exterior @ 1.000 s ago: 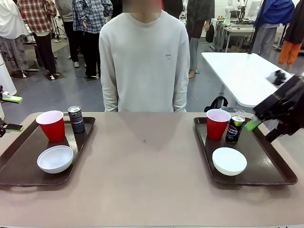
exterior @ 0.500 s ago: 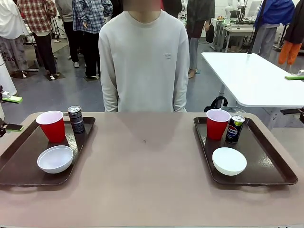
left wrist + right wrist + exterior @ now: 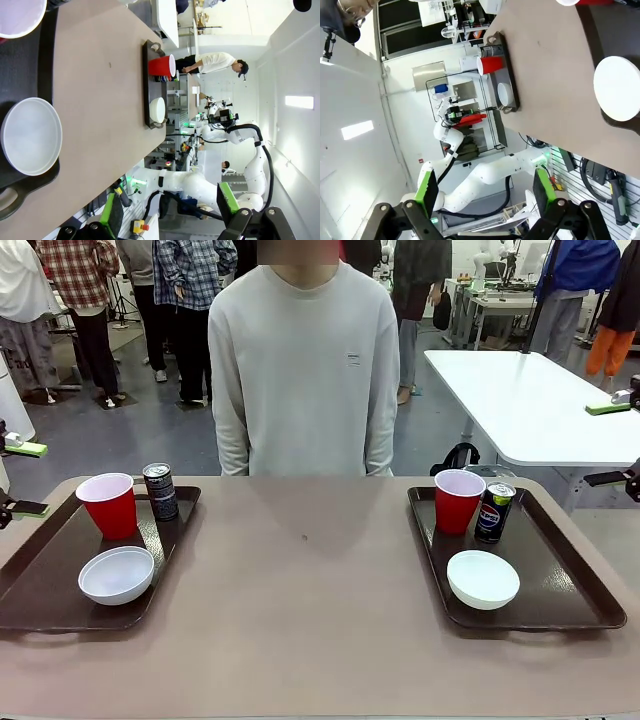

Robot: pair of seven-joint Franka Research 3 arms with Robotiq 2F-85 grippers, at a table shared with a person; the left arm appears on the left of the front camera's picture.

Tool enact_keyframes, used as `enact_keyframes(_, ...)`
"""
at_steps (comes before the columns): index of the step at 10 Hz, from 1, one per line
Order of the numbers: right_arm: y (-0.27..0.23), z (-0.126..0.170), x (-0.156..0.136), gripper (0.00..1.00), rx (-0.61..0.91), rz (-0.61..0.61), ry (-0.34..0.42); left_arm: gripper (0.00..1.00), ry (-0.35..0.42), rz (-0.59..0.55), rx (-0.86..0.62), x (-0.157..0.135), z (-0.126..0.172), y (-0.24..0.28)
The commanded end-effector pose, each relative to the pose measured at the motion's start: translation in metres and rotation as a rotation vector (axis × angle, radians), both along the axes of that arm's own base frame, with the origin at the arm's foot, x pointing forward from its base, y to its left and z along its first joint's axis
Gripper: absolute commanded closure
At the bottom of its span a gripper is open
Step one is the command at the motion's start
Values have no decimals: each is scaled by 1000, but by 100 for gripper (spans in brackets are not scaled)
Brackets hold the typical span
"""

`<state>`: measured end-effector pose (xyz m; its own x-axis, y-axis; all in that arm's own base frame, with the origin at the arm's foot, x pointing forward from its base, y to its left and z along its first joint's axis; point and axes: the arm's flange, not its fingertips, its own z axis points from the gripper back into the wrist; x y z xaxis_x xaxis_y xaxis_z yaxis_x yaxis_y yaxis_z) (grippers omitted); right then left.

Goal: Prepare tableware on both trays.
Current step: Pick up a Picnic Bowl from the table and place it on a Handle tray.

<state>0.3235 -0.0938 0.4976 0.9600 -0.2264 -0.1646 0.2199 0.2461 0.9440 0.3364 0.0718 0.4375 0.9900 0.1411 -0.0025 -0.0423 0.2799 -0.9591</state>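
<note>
Withdrawn since a second ago: right gripper [image 3: 485,200], earlier beside the Pepsi can [image 3: 494,511], now off the table's right edge, fingers apart, empty. Left gripper [image 3: 167,212] likewise spread wide, holding nothing, back from the left tray [image 3: 40,585]. Each set laid alike, judged complete: white bowl [image 3: 117,574] nearest, red cup [image 3: 108,504] and dark can [image 3: 160,491] behind; on the right tray [image 3: 585,590], bowl [image 3: 483,579], cup [image 3: 458,500], Pepsi can touching it. Bare tabletop between. Beyond, a person [image 3: 303,370] standing close, hands hidden; nothing blocking.

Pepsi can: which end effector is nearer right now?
Right. The right end effector sits off the table's right edge, beyond the Pepsi can and its tray. The left end effector is past the far left edge.
</note>
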Motion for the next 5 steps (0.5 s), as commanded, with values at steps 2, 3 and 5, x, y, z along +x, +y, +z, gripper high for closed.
enact_keyframes(2,-7,-2,-2,0,-6,18,-15,0,-17,-11,-4,-2,0,2)
enact_keyframes(3,-7,-2,-2,0,-6,18,-15,0,-17,-11,-4,-2,0,2)
enact_keyframes(5,-7,-2,-2,0,-6,18,-15,0,-17,-11,-4,-2,0,2)
